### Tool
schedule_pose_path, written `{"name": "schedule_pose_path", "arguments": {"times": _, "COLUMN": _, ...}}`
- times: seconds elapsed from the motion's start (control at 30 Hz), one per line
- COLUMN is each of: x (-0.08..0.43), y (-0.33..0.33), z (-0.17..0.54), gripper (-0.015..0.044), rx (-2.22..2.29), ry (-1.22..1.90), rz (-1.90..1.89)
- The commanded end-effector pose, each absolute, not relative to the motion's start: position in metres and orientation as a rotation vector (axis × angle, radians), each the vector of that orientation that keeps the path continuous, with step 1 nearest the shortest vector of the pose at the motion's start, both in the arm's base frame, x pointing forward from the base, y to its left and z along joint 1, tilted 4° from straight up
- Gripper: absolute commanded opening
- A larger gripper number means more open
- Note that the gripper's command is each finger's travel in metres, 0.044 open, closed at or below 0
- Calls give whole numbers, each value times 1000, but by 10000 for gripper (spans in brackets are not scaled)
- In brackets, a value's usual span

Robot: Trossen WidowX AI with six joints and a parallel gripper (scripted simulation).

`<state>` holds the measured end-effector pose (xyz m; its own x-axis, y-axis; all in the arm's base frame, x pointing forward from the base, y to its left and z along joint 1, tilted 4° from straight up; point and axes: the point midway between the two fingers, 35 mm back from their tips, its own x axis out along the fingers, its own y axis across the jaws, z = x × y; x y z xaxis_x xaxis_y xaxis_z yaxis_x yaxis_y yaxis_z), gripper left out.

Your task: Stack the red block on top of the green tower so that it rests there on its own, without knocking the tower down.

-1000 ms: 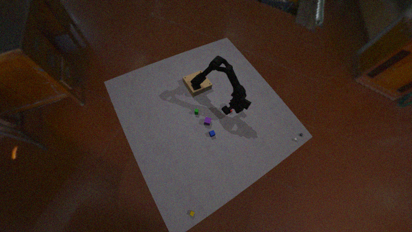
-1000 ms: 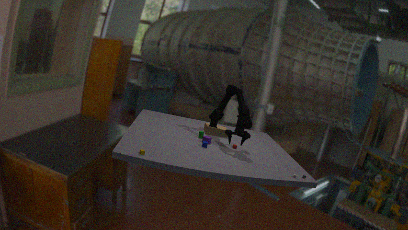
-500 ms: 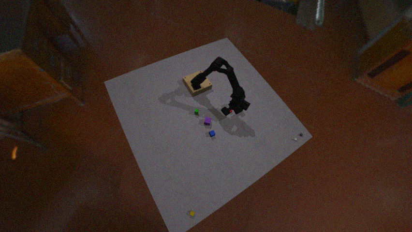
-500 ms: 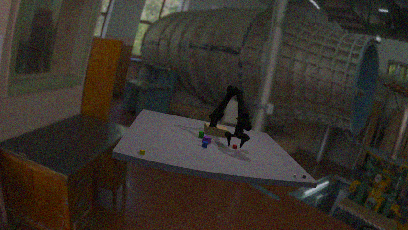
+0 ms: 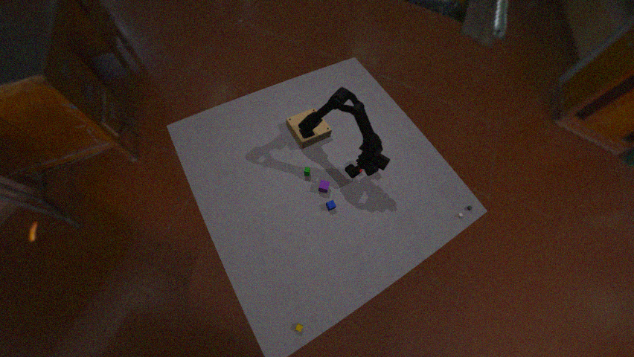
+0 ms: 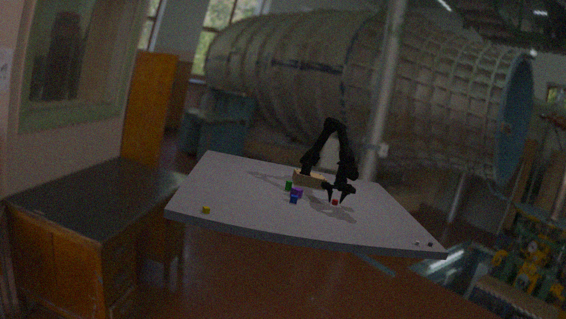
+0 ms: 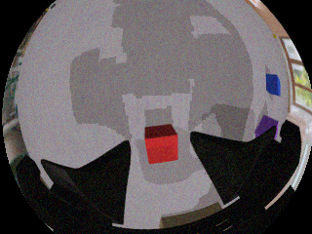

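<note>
Wrist view shows the red block [image 7: 160,143] on the grey table [image 7: 97,39], between the two dark fingers of the gripper [image 7: 160,164], which stand partly apart with a gap on each side of it. Green tower [image 5: 306,171] stands well apart, beside the purple block [image 5: 324,185] and blue block [image 5: 330,204]

A small red cube [image 7: 162,144] sits on the pale grey surface [image 7: 78,33], centred between the two dark fingers of the gripper [image 7: 160,164], with gaps on both sides. Far right, a blue cube [image 7: 273,84] and a purple cube [image 7: 267,127] show near the rim.
</note>
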<state>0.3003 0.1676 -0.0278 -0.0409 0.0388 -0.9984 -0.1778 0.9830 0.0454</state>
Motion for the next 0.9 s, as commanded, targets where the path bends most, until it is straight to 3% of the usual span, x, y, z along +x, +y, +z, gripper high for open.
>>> {"name": "schedule_pose_path", "arguments": {"times": 0.0, "x": 300, "y": 168, "z": -28, "gripper": 204, "rx": -102, "ry": 1603, "rz": 173}}
{"name": "schedule_pose_path", "arguments": {"times": 0.13, "x": 300, "y": 168, "z": -28, "gripper": 99, "rx": -102, "ry": 1603, "rz": 173}}
{"name": "schedule_pose_path", "arguments": {"times": 0.37, "x": 300, "y": 168, "z": -28, "gripper": 52, "rx": -102, "ry": 1603, "rz": 173}}
{"name": "schedule_pose_path", "arguments": {"times": 0.43, "x": 301, "y": 168, "z": -24, "gripper": 0, "rx": -102, "ry": 1603, "rz": 173}}
{"name": "schedule_pose_path", "arguments": {"times": 0.87, "x": 304, "y": 165, "z": 48, "gripper": 0, "rx": -102, "ry": 1603, "rz": 173}}
